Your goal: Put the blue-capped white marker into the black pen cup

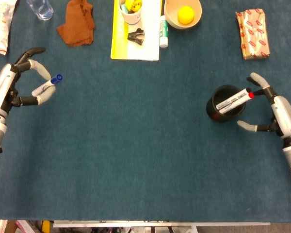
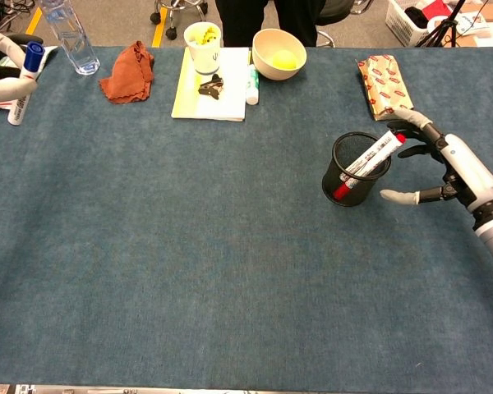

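blue table (image 1: 136, 145); black pen cup (image 1: 225, 104); brown cloth (image 1: 76, 22); yellow pad (image 1: 136, 48); bowl (image 1: 183, 13); wrapped pack (image 1: 252, 34)

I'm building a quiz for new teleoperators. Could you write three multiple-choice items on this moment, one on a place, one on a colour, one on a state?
1. Where is the blue-capped white marker?
A. In the left hand, far from the cup
B. Inside the black pen cup
C. Lying on the yellow pad

2. What colour is the cap of the marker already in the black pen cup?
A. Green
B. Red
C. Blue

3. How is the right hand?
A. Gripping the cup
B. Holding the wrapped package
C. Fingers spread beside the cup, holding nothing

Answers:
1 A: the left hand holds it at the table's left side, the cup stands well to the right.
2 B: a red tip sticks out over the cup's rim.
3 C: its fingers sit apart on the cup's right, nothing between them.
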Tool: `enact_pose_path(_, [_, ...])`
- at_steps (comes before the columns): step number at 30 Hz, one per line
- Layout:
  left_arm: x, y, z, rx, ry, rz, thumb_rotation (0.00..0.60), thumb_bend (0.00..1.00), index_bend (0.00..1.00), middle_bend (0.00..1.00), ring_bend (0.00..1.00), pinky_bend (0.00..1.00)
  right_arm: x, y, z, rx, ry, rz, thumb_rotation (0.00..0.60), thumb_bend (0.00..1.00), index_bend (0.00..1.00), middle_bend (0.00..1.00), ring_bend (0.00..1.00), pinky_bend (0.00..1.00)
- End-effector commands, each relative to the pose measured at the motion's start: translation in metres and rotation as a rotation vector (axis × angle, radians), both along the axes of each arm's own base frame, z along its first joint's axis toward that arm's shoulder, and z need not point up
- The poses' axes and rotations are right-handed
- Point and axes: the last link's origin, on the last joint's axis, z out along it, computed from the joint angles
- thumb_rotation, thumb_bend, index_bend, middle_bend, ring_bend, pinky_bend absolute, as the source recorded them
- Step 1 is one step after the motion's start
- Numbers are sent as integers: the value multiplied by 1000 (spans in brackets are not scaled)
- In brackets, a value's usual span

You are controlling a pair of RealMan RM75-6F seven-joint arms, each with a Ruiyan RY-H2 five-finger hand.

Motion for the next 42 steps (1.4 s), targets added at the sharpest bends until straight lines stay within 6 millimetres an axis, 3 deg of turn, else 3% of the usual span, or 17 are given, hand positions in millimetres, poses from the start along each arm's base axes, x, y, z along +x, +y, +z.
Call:
enact_pose_path(1, [0,0,0,-1,0,0,600,511,642,146,69,153,2,-2,-2,6,5,5,600,0,108,179,146,275])
enact_pose_path(19, [-4,-3,2,-3,-4,13,600,511,642,146,69,153,15,-15,-26,41,5,29,600,0,108,218,147,275])
enact_pose_path(26, [-7,-4,3,-3,-4,17,600,511,642,146,69,153,19,-16,-32,36,0,37,600,0,113,306,232,322])
enact_pose_path(42, [-8,-5,2,-11,3,17,600,511,642,146,69,153,18,-16,-34,18,13,31,600,0,316,476,421,440])
